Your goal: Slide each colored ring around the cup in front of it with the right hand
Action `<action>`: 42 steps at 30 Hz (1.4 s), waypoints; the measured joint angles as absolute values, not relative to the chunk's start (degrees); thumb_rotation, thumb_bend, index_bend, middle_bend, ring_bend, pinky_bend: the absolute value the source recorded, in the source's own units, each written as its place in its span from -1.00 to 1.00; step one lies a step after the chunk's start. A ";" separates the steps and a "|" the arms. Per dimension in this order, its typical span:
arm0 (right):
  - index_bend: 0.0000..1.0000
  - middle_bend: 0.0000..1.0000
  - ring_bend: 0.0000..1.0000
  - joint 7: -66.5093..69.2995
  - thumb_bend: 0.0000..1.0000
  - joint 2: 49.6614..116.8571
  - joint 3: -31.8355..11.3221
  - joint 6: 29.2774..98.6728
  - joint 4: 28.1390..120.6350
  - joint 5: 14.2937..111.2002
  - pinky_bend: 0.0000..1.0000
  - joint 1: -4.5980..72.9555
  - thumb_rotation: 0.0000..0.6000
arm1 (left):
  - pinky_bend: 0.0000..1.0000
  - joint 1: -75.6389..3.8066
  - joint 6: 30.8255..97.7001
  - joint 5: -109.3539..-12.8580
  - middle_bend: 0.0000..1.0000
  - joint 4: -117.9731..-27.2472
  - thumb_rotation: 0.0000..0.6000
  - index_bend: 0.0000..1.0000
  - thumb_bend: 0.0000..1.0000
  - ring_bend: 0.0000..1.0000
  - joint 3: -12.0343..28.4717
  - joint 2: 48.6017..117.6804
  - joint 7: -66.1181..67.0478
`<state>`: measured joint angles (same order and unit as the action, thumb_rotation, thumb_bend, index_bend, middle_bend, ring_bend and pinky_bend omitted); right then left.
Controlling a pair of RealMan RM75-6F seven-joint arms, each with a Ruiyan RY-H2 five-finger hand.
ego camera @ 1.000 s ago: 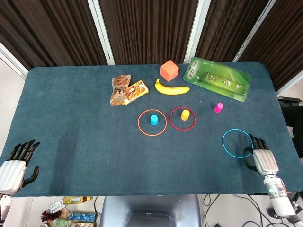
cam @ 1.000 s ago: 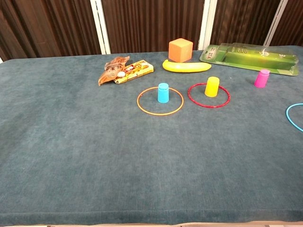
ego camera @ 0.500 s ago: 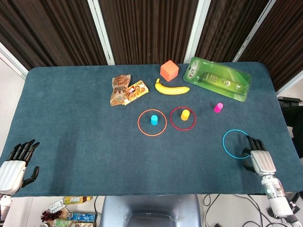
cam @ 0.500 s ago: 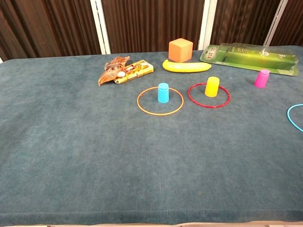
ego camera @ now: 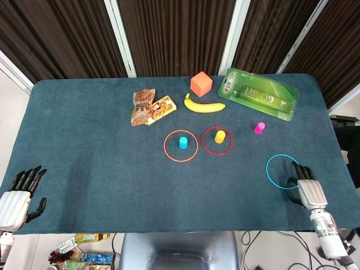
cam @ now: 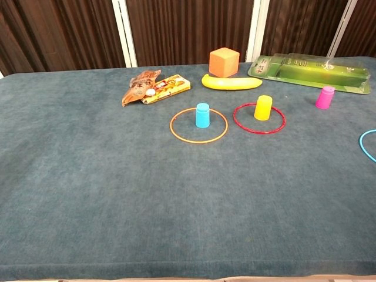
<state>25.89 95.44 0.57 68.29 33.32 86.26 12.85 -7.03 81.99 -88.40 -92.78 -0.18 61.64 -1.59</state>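
- The pink cup (ego camera: pixel 259 127) stands alone on the blue table (ego camera: pixel 84 152), and serves here as the landmark.
- Behind the pink cup lies a green package (ego camera: pixel 259 93); further left of it are a banana (ego camera: pixel 203 106) and an orange cube (ego camera: pixel 201 84), with snack packets (ego camera: pixel 149 107) left again.
- Nothing lies between the pink cup and the blue ring (ego camera: pixel 282 171); bare cloth separates them.
- The blue ring is a thin cyan hoop, flat on the table, in front of the pink cup and a little to its right, well apart from it (in the chest view only an arc shows at the right edge).
- Left of the pink cup, the yellow cup (ego camera: pixel 220 136) stands inside the red ring (ego camera: pixel 217 141), near its rear side.
- Further left, the blue cup (ego camera: pixel 183 142) stands inside the orange ring (ego camera: pixel 180 145), roughly central.
- The right hand (ego camera: pixel 307 188) lies at the table's front right corner, fingers half curled and slightly apart, fingertips at the near right rim of the blue ring; whether they touch it I cannot tell.
- The left hand (ego camera: pixel 20 197) is held raised at the front left corner, far from the pink cup, fingers straight, holding nothing.
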 measured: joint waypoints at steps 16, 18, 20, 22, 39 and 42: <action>0.29 -0.83 -1.00 25.28 -0.05 94.84 0.40 68.76 34.89 86.59 -1.00 12.71 1.00 | -0.94 -6.91 82.17 -88.65 -1.00 -92.87 1.00 -1.00 -0.03 -1.00 -0.30 61.40 -2.04; 0.31 -0.83 -1.00 25.19 -0.05 94.84 0.40 68.72 35.02 86.61 -1.00 12.70 1.00 | -0.94 -6.92 82.14 -88.68 -1.00 -92.86 1.00 -1.00 -0.03 -1.00 -0.33 61.38 -2.07; 0.33 -0.82 -1.00 25.06 -0.05 94.86 0.41 68.67 35.08 86.61 -1.00 12.67 1.00 | -0.94 -6.93 82.11 -88.68 -1.00 -92.85 1.00 -1.00 -0.03 -1.00 -0.34 61.36 -2.13; 0.34 -0.82 -1.00 25.00 -0.05 94.88 0.37 68.65 35.10 86.59 -1.00 12.65 1.00 | -0.94 -6.95 82.08 -88.66 -1.00 -92.85 1.00 -1.00 -0.03 -1.00 -0.32 61.36 -2.13; 0.49 -0.78 -1.00 24.64 -0.05 95.03 0.19 68.87 35.43 86.59 -1.00 12.50 1.00 | -0.94 -6.83 82.46 -89.01 -1.00 -92.80 1.00 -1.00 -0.03 -1.00 -0.39 61.29 -2.33; 0.52 -0.78 -1.00 24.55 -0.05 95.07 0.10 69.01 35.61 86.59 -1.00 12.54 1.00 | -0.94 -6.73 82.69 -89.11 -1.00 -92.72 1.00 -1.00 -0.03 -1.00 -0.40 61.27 -2.52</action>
